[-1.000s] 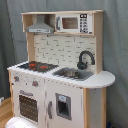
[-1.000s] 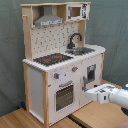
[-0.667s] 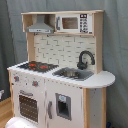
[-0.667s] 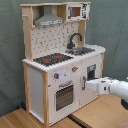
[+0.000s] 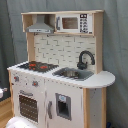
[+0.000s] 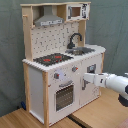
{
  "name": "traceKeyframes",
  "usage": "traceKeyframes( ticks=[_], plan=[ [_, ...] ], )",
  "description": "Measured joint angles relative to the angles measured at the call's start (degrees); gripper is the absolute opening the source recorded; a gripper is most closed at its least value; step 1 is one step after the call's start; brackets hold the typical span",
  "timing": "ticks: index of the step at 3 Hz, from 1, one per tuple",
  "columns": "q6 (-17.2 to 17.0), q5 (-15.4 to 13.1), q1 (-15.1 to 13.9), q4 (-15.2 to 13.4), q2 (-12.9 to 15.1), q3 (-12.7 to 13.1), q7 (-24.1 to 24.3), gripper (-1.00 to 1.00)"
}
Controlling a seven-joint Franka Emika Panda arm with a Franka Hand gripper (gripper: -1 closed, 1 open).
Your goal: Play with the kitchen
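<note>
— Where does the kitchen (image 5: pixel 60 70) stand, and which way does it face?

— It stands upright on a wooden floor (image 6: pixel 105 112) before a grey curtain (image 6: pixel 112 22), its long axis vertical. In the first exterior view its front turns toward the first exterior view's left; in the second exterior view it turns toward the second exterior view's right.

— What sits on the counter?

— The black-red hob (image 5: pixel 34 65), then the grey sink (image 5: pixel 73 73) with the black faucet (image 5: pixel 84 59) arching over it. I cannot tell whether the sink holds anything. Above are the range hood (image 5: pixel 40 26) and the microwave (image 5: pixel 74 23); below the hob is the oven door (image 6: pixel 64 95), shut.

— And the arm?

— In the second exterior view the white gripper (image 6: pixel 86 76) reaches in from the second exterior view's right, level with the cupboard door (image 6: pixel 90 75) under the sink. Whether its fingers are apart or together, I cannot tell.

— Anything changed?

— The arm is higher than a second ago; the kitchen itself has not moved.
</note>
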Motion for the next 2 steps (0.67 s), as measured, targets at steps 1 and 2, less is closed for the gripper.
traceKeyframes(
  ticks=[1,2],
  plan=[
    [-0.1,-0.5,-2.8,1.4,0.1,-5.7,0.2,1.00],
    [-0.9,-0.4,-7.0,4.2,1.0,-8.2,1.3,1.00]
  ],
)
